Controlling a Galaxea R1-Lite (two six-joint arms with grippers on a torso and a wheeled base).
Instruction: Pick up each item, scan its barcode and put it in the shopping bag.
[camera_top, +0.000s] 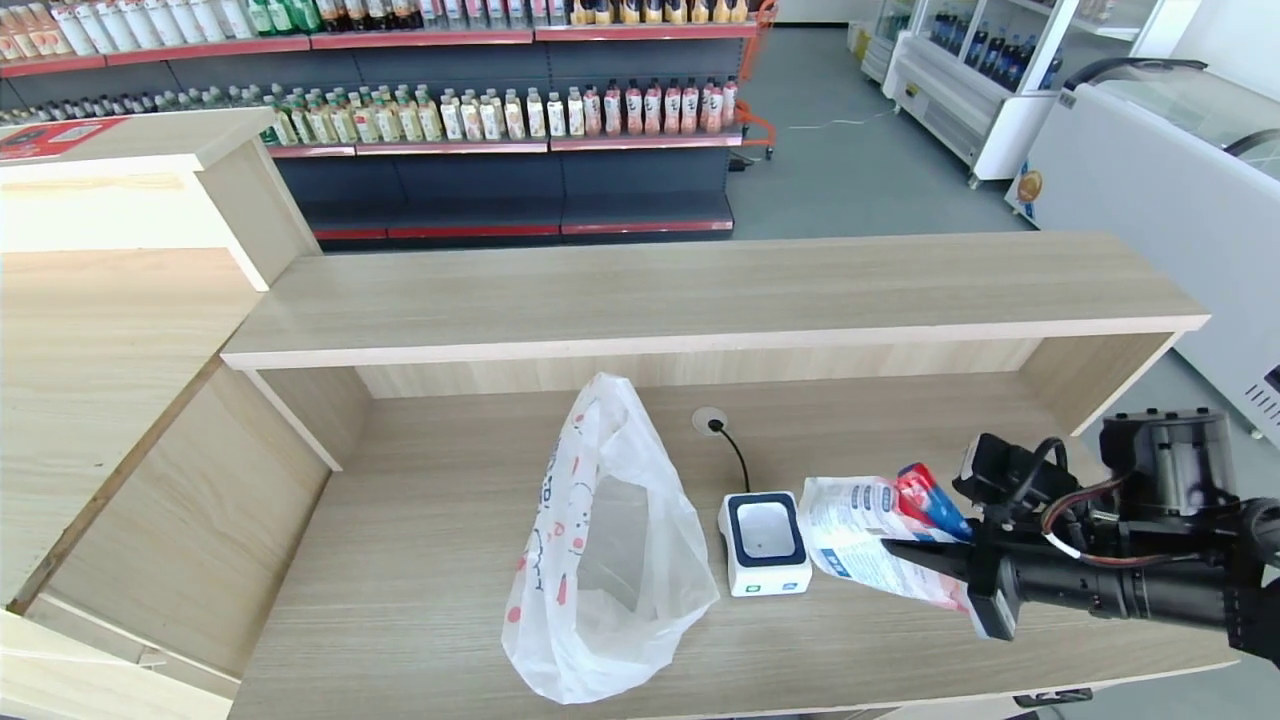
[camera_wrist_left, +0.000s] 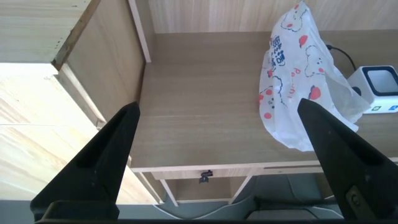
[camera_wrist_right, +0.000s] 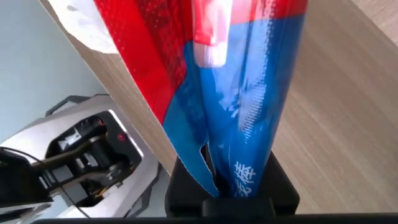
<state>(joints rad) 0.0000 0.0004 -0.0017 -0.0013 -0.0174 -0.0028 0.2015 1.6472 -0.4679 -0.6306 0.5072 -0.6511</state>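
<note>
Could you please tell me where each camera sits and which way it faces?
Head view: up high, facing down at the counter, shopping bag, scanner; right hand holds the packet.
Left wrist view: above the counter's near edge, facing down through the open left hand.
Right wrist view: close along the right hand at the clamped packet.
Shared: head and left wrist show shopping bag, scanner.

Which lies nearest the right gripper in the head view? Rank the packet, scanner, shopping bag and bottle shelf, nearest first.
1. Packet: held in the jaws of the right gripper.
2. Scanner: just left of the packet, on the counter.
3. Shopping bag: left of the scanner.
4. Bottle shelf: far behind the counter.
</note>
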